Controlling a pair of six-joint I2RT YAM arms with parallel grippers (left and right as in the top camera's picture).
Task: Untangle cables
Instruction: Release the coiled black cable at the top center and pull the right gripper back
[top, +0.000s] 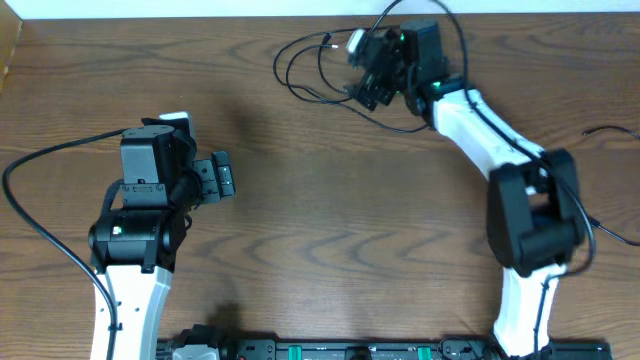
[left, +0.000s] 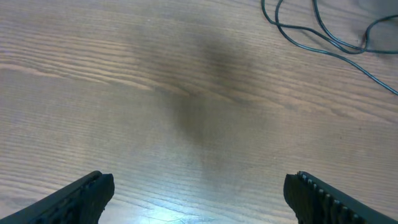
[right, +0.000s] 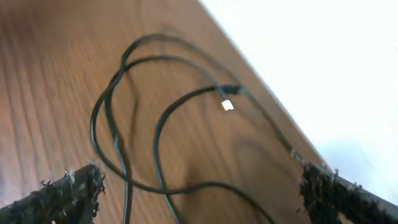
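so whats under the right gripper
Loose loops of black cable with a small light plug end, lying on the wooden table. From overhead, the right gripper hides where the loops run beneath it.

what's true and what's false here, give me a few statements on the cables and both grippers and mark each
1. The thin black cables lie in loose loops on the brown wooden table. True.
2. The left gripper is shut on a cable. False: it is open over bare wood.
3. The right gripper is open, over the cables. True.
4. The cables lie next to the left gripper. False: they lie near the table's far edge by the right gripper, apart from the left one.
5. A small white plug end shows among the loops. True.
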